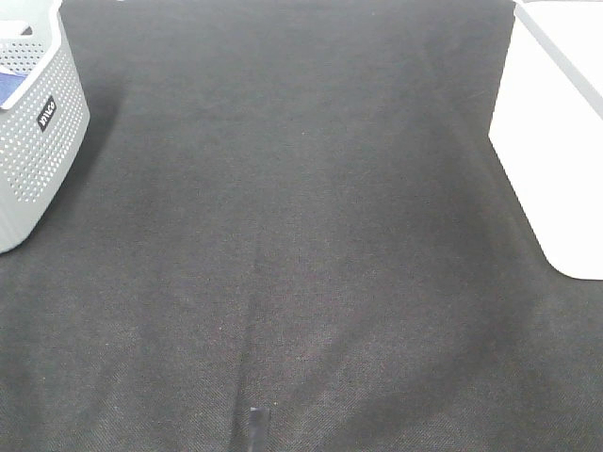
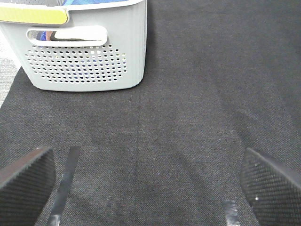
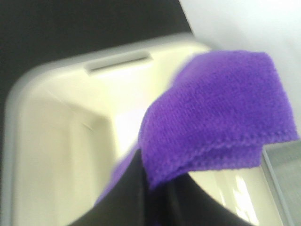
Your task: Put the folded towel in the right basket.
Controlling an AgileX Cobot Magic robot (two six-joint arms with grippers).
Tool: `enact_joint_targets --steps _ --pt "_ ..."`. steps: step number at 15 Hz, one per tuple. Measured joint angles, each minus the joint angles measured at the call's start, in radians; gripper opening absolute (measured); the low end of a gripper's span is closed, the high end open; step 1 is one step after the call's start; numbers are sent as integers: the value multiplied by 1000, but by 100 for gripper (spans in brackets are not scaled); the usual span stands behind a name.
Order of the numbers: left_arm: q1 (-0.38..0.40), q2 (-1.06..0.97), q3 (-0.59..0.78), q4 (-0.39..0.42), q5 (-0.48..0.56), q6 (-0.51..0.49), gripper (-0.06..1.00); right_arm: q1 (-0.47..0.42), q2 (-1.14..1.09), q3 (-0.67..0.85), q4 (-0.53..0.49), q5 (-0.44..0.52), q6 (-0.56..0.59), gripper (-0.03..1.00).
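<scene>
A dark cloth (image 1: 301, 235) covers the worktop, and the right gripper (image 3: 151, 190) pinches the folded towel (image 3: 221, 108) just above the open white right basket (image 3: 51, 127), so lowering it past the rim before letting go seems wisest, while the left gripper (image 2: 150, 186) is spread wide and empty with a grey basket (image 2: 84, 66) ahead of it.

Far left: grey perforated plastic basket (image 1: 33, 141), standing on the black woven cloth (image 1: 301, 245).
Far right: white smooth plastic basket (image 1: 556, 160), on the same cloth, well apart from the first.
Over the right one: purple folded terry towel (image 3: 221, 113), above its open inside.
</scene>
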Motion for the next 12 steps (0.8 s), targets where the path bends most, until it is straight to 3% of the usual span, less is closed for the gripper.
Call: enact_joint_targets --steps 3,4,6,7,9,12 --pt "0 0 0 0 0 0 99 0 57 146 -40 4 8 10" --pt "0 0 0 0 0 0 99 0 80 166 -35 4 18 23" --pt "0 0 0 0 0 0 99 0 111 169 -6 4 19 73" --pt "0 0 0 0 0 0 99 0 111 169 10 4 8 89" --pt "0 0 0 0 0 0 99 0 111 169 42 4 8 96" --pt "0 0 0 0 0 0 99 51 83 169 44 4 -4 97"
